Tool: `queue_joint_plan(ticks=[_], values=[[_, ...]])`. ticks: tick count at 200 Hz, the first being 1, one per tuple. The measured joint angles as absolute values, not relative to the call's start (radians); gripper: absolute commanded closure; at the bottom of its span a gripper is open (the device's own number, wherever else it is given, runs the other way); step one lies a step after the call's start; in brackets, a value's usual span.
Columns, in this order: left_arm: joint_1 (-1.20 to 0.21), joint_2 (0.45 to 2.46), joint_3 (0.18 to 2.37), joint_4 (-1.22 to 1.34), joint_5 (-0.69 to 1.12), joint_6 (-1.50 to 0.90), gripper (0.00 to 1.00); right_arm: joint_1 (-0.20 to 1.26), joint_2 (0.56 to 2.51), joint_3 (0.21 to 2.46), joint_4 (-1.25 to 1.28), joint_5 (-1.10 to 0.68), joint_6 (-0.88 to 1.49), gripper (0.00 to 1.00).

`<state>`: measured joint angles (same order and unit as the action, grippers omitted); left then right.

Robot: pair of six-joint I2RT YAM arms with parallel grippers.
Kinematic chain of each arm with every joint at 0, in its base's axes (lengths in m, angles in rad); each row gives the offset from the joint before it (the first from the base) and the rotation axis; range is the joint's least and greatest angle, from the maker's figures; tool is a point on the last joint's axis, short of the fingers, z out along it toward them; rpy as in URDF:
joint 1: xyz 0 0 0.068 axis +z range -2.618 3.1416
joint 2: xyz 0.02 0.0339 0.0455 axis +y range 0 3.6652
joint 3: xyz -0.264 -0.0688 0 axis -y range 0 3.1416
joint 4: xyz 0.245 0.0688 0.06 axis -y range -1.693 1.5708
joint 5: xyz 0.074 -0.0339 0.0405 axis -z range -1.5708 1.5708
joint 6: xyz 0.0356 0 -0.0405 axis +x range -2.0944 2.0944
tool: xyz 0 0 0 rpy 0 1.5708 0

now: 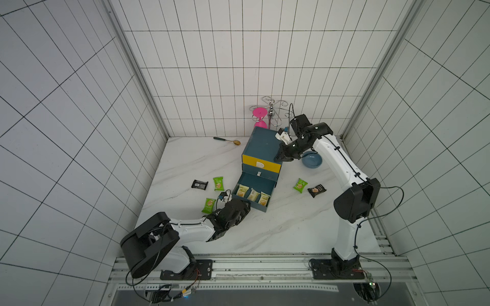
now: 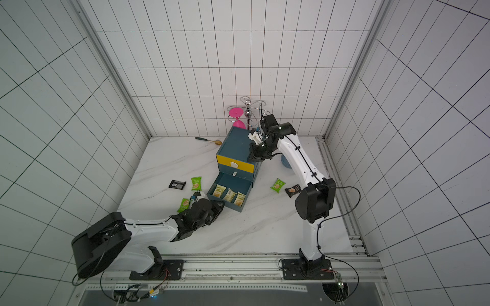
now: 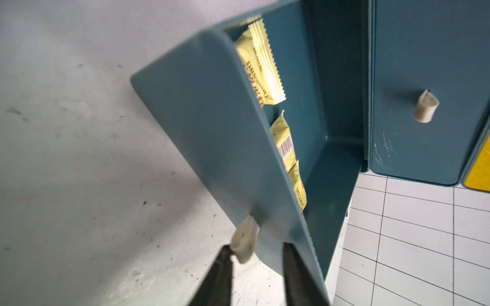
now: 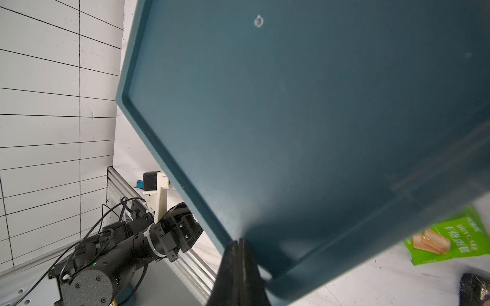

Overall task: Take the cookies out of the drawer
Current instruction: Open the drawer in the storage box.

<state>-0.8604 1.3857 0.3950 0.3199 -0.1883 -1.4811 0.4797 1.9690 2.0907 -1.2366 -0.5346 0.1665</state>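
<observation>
The left gripper [image 3: 256,249] has its jaws parted and grips nothing. The pale pull tab [image 3: 244,242] of the bottom drawer [image 3: 212,132] hangs between them, touching one finger and clear of the other. That drawer is drawn well out from the foot of the blue cabinet [image 1: 262,143]. Inside it, three pale yellow packets of cookies lie in a row close to its front wall [image 1: 243,190] [image 1: 253,194] [image 1: 264,198].

The right gripper [image 4: 238,243] has its jaws pressed together and is empty. Its tip is at the rim of the cabinet's top on the right arm's side, seemingly touching it. Above the open drawer, the middle drawer [image 1: 258,173] and the yellow top drawer [image 1: 261,163] are closed.

The other cookies lie on the marble table [image 1: 185,164] around the cabinet. On the left arm's side are two green packets [image 1: 218,183] [image 1: 208,205] and a black packet [image 1: 199,184]. On the right arm's side, a third green packet [image 1: 300,185] lies just beside another black one [image 1: 316,190].

A blue bowl [image 1: 312,160] sits near the cabinet's right-arm side, partly hidden by the arm. Behind the cabinet, a chrome rack [image 1: 273,111] holds an upturned pink glass [image 1: 260,112]. A spoon [image 1: 227,140] lies off the cabinet's rear corner on the left arm's side.
</observation>
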Motion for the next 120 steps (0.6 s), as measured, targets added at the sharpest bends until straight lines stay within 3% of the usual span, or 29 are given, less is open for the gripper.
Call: queue_joint_plan(ticks=[57, 65, 89, 120], values=[[-0.789, 1.118, 0.458, 0.047, -0.183, -1.368, 0.32, 0.482, 1.969, 2.108, -1.258, -0.532, 0.17, 0.8], [-0.778, 1.063, 0.488, -0.011, -0.186, -1.335, 0.19, 0.484, 1.97, 2.116, -1.265, -0.53, 0.168, 0.77], [-0.724, 0.936, 0.628, -0.2, -0.156, -1.192, 0.18, 0.486, 1.981, 2.154, -1.292, -0.514, 0.173, 0.67], [-0.656, 0.965, 0.876, -0.432, -0.05, -0.966, 0.18, 0.491, 2.003, 2.218, -1.322, -0.487, 0.184, 0.56]])
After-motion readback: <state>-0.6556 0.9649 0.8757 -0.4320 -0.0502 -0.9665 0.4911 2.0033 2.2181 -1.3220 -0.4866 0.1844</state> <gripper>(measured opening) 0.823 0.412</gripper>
